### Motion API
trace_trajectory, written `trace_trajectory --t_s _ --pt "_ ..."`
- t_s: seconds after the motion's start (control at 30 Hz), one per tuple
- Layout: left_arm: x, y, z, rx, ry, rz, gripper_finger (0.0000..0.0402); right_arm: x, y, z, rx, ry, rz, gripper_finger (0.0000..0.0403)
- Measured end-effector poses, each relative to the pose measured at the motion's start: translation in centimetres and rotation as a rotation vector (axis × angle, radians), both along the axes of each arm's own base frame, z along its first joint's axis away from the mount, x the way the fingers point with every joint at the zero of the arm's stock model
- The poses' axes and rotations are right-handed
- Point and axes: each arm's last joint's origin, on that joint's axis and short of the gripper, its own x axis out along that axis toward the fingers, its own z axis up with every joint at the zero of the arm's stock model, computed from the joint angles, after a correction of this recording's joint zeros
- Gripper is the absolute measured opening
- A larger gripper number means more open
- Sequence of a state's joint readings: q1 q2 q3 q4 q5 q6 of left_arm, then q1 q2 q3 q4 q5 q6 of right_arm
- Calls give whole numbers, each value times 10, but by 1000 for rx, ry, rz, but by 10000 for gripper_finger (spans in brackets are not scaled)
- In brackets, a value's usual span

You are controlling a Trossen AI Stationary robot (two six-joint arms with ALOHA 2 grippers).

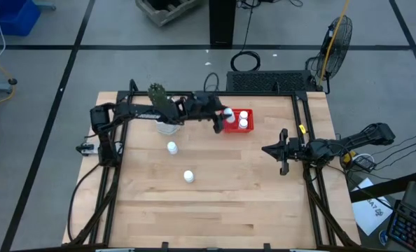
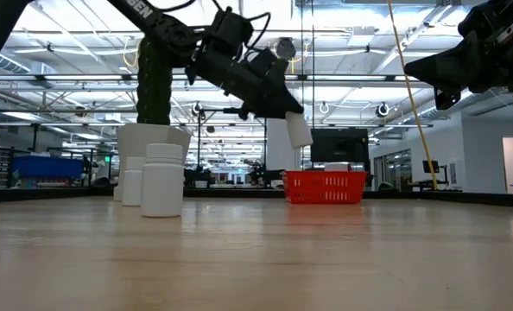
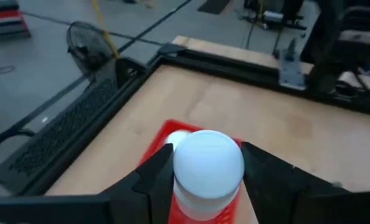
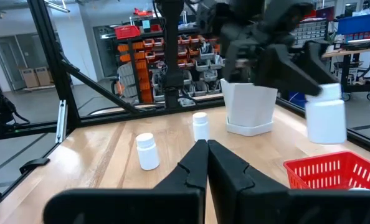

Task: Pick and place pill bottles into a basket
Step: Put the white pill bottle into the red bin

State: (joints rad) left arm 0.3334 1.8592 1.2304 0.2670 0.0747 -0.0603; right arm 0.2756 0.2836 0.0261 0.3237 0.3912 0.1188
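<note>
My left gripper [image 1: 225, 117] is shut on a white pill bottle [image 1: 229, 112] above the left end of the red basket [image 1: 233, 129]. The bottle also shows in the low view [image 2: 298, 130] and the right wrist view [image 4: 325, 118]. Two bottles [image 1: 244, 119] stand in the basket. Two more bottles stand on their bases on the table, one [image 1: 171, 147] near the pot and one [image 1: 188, 176] nearer the front. My right gripper [image 1: 283, 150] is shut and empty at the table's right side, off the table top. My left gripper pinches the bottle between its two fingers [image 3: 155, 177], one on each side of the upper body just below the cap [image 3: 207, 163]. The fingers slant down from the table's left. The bottle hangs below them, slightly tilted, lifted clear above the basket [image 2: 326, 186].
A white hexagonal pot [image 1: 167, 126] with a green cactus [image 1: 157, 92] stands just left of the basket, under the left arm. Black frame rails [image 1: 302, 119] run along the table's edges. Bare wood lies at the middle and front [image 1: 229, 196].
</note>
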Motion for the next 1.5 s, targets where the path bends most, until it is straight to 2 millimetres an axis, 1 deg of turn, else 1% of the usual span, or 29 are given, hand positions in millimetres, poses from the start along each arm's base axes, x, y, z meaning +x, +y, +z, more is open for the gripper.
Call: trace_trajectory --t_s 0.07,0.17,0.23,0.33,0.43,0.53,0.63,0.73,0.87,1.03,1.13,1.33,1.5 --pt "-2 8 -1 5 -2 10 167 0 0 0 0 0 0 4" --pt "-1 14 -4 18 -21 17 163 0 0 0 0 0 0 4" --pt "0 17 -12 11 2 20 163 0 0 0 0 0 0 4" --pt "5 19 -17 18 21 16 168 0 0 0 0 0 0 4" --pt "16 22 -20 20 34 12 175 0 0 0 0 1 0 4" --pt "27 27 -27 12 61 12 169 0 0 0 -1 3 0 4" --pt "38 34 -27 1 75 25 163 0 0 -1 -1 5 0 4" --pt "44 38 -31 -5 111 41 170 0 0 -1 -1 6 0 4" --pt "45 38 -38 -1 168 56 180 0 0 -1 -2 6 0 4" --pt "46 40 -41 23 169 79 164 0 0 -1 -2 6 0 4" --pt "48 43 -42 29 142 86 163 0 0 -1 -1 5 0 4" --pt "49 42 -42 -83 92 118 184 0 0 -1 -1 6 0 4" --pt "50 40 -42 -82 97 148 167 0 0 -1 -1 5 0 4"
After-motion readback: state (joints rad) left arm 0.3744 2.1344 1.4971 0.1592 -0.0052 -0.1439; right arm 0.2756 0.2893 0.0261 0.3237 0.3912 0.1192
